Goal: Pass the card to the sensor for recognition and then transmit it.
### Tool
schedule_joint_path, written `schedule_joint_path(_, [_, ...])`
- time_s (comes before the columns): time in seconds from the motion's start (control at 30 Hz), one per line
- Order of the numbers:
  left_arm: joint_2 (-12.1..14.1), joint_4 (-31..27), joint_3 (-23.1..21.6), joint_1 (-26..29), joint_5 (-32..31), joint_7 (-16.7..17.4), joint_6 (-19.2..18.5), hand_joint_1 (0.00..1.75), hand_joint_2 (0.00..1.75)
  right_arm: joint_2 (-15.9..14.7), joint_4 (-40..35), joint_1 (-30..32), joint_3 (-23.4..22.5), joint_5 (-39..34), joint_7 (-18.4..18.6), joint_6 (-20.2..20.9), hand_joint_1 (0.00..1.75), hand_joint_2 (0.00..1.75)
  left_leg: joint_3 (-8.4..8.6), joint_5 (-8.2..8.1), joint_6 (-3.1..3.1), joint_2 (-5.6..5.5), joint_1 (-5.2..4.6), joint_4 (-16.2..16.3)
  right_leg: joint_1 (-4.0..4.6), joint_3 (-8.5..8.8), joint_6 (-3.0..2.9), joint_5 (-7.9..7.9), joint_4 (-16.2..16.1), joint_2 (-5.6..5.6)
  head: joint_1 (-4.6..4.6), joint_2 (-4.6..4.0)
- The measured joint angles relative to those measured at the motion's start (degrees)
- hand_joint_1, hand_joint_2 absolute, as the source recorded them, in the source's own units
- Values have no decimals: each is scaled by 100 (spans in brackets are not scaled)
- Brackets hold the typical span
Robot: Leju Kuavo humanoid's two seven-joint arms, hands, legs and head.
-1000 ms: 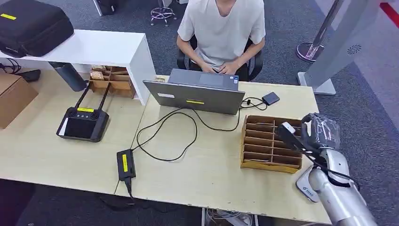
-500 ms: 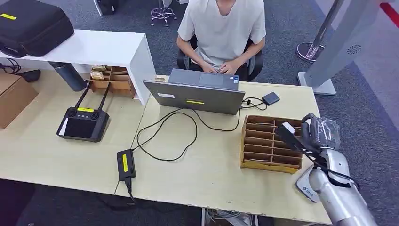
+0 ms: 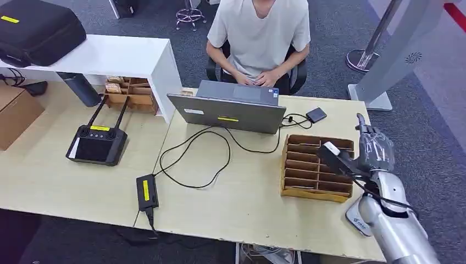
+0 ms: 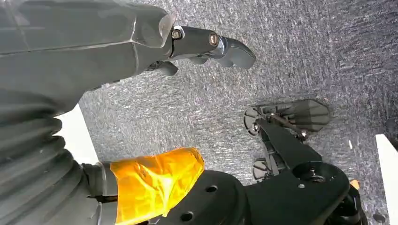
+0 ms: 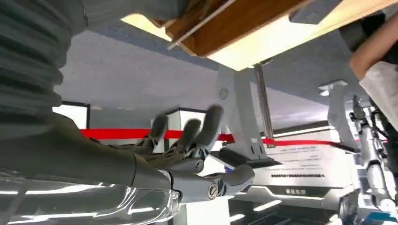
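Wooden slots of the card rack (image 3: pixel 316 166) lie just beside the robot's right hand (image 3: pixel 375 147), fingers spread and holding nothing, at the counter (image 3: pixel 247 192) edge. Any card in the rack is too small to make out. A reach from here could jog the rack or miss a slot, judging by the angle. The left hand (image 4: pixel 206 44) hangs over carpet, its fingers partly hidden; grip unclear.

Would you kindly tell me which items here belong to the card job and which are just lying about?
Job: right hand; slotted wooden box; small black device, likely the sensor.
Lying about: laptop; remote controller; power adapter; black case; cardboard box.
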Motion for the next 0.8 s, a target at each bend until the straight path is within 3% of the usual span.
schedule_joint_path(0.8, [-4,0,0,-8,0,-24,7,0,175,0,-376,3,127,-120,-22,50,0,175,0,0,0,0,0,0,0,0,0,0,0,0,2,0])
